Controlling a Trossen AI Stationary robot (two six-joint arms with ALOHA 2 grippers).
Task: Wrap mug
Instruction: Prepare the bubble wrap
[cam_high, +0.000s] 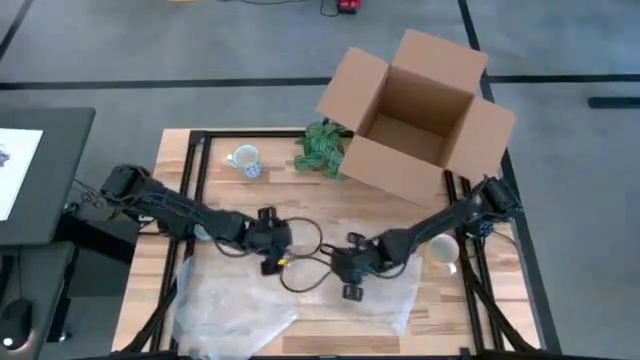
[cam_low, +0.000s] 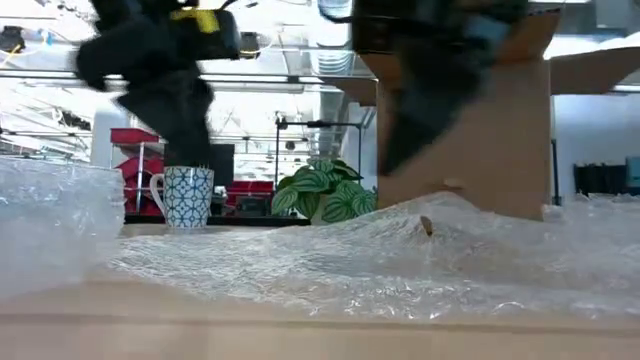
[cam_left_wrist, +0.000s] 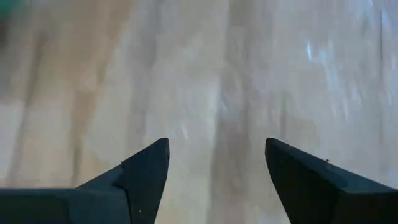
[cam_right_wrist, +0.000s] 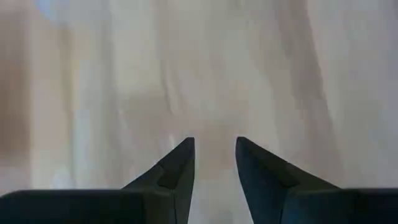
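Step in hand looks like readying the clear bubble-wrap sheet (cam_high: 300, 300): left end effector (cam_high: 268, 262) wide open, right end effector (cam_high: 352, 287) narrowly open, both empty above it, while the patterned white mug (cam_high: 245, 160) stands far left on the wooden tabletop (cam_high: 300, 200), awaiting fetching.

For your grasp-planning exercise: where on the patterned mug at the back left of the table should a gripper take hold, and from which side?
Probably the rim, from above. The mug stands upright, mouth open to the overhead camera, so one finger can drop inside and one outside the wall. Its handle juts out sideways; grip the rim away from it. The plant stands to one side, apart, leaving room to descend.
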